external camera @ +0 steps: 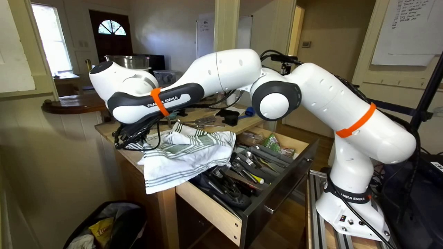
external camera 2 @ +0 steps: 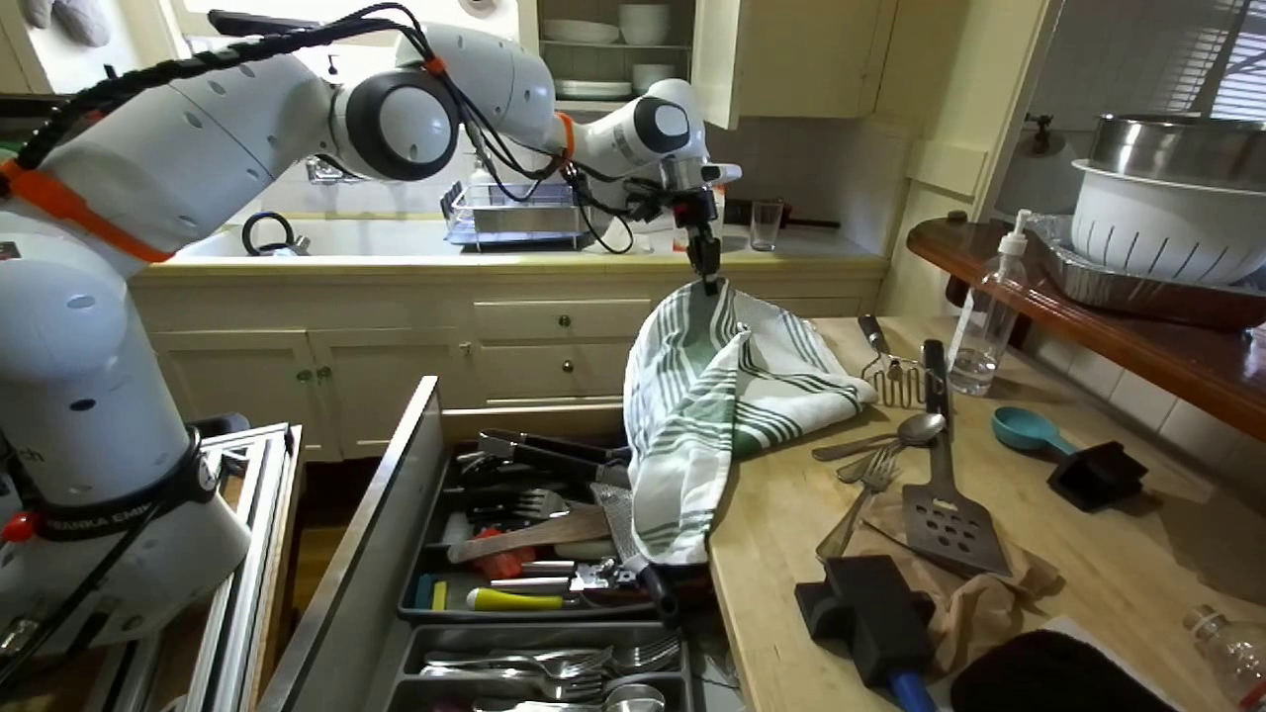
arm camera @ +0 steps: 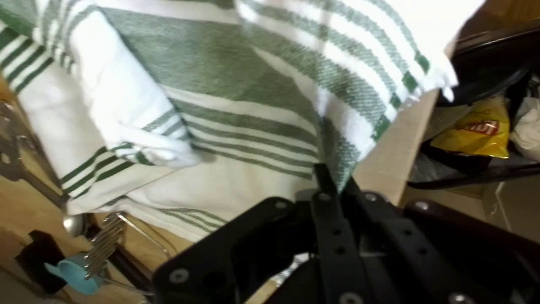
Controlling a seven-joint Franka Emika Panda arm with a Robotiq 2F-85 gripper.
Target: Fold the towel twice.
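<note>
At one side of the open drawer (external camera: 207,207), the towel (external camera 2: 682,435) lay rumpled on the tabletop (external camera 2: 767,593) and hung over its edge, hiding some of the drawer's contents; the gripper (arm camera: 337,182) had a raised bit of it pinched between its fingers (arm camera: 324,181). Inside the drawer, grey trays (external camera 2: 534,636) were crowded with forks (external camera 2: 648,653), a wooden utensil (external camera 2: 534,534) and a yellow-handled tool (external camera 2: 514,600). On the tabletop behind the drawer, a masher (external camera 2: 895,378) lay just beside the towel and a spoon (external camera 2: 920,427) near it, while a slotted turner (external camera 2: 945,496) and a teal scoop (external camera 2: 1027,430) lay farther back; a black block (external camera 2: 860,613) sat nearer the drawer. In an exterior view the fingers were hard to pick out from the dark wrist hardware (external camera: 135,135); a black rounded thing (external camera 2: 1058,677) behind the drawer was cut off. The tabletop was pale wood. Across a gap from the drawer ran a sink counter (external camera 2: 396,265) with a dish rack (external camera 2: 524,225); low down, past the towel's side of the drawer, sat a bin (external camera: 135,214) with a yellow bag (external camera: 103,231).
</note>
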